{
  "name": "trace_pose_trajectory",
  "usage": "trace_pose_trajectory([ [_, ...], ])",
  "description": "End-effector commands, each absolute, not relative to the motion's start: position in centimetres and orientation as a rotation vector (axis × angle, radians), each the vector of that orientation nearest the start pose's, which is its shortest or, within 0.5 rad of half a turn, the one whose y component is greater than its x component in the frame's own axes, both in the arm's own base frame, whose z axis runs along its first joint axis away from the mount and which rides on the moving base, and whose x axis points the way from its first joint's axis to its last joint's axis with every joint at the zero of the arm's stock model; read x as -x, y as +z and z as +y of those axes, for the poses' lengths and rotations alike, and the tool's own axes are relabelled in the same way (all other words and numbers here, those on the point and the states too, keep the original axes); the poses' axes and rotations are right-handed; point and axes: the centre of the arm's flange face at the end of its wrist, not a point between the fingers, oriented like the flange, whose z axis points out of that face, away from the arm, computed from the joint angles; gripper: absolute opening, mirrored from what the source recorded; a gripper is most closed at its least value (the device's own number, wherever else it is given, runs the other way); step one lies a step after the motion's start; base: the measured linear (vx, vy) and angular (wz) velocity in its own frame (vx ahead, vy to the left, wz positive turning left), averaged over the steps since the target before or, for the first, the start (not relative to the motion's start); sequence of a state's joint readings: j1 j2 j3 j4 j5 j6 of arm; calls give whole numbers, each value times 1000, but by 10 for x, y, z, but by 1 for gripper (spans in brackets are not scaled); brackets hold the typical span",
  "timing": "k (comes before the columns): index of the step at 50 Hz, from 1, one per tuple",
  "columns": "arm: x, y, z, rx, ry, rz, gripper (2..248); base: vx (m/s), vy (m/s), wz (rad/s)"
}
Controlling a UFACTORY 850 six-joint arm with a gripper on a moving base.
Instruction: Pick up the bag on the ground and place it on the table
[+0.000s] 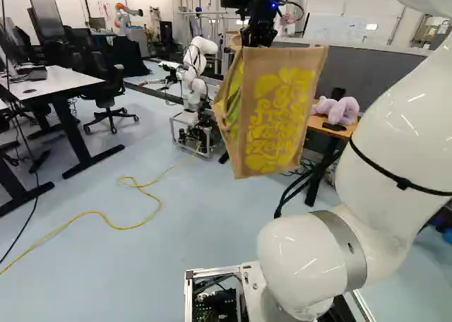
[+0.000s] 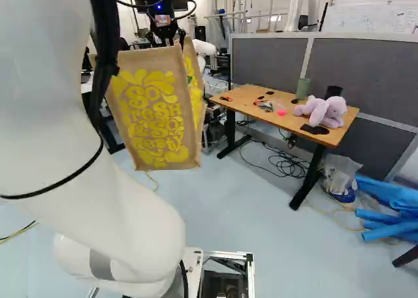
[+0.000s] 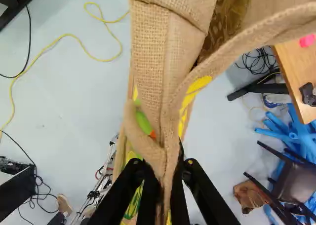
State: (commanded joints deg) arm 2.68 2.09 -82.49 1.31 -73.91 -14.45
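Note:
High ahead of the arm, the gripper (image 1: 260, 34) holds the brown burlap bag (image 1: 272, 124) with yellow lettering by its top edge. In the wrist view the gripper (image 3: 164, 183) is shut, with a fold of the bag (image 3: 150, 52) pinched between both fingers. The bag hangs in the air, its mouth partly open. The wooden table (image 2: 253, 97) stands beyond and to the right of the bag in the right base view; the two do not touch. In the left base view the bag hides part of this table.
A purple plush toy (image 2: 324, 110), a green cup (image 2: 303, 87) and small items lie on the table. Cables (image 2: 287, 165) and blue rolls (image 2: 392, 206) are on the floor nearby. Another robot (image 1: 195, 68) stands behind the bag. A white desk (image 1: 56, 83) is at the left.

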Motion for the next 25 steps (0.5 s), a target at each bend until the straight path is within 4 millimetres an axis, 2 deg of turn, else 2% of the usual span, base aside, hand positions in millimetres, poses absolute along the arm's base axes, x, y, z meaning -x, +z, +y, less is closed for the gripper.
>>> trace_pose_trajectory([
  [18, -440, 774, 23, 3091, -294, -459, 25, 123, 45, -3],
  [25, -440, 774, 23, 3091, -294, -459, 25, 164, 6, 7],
])
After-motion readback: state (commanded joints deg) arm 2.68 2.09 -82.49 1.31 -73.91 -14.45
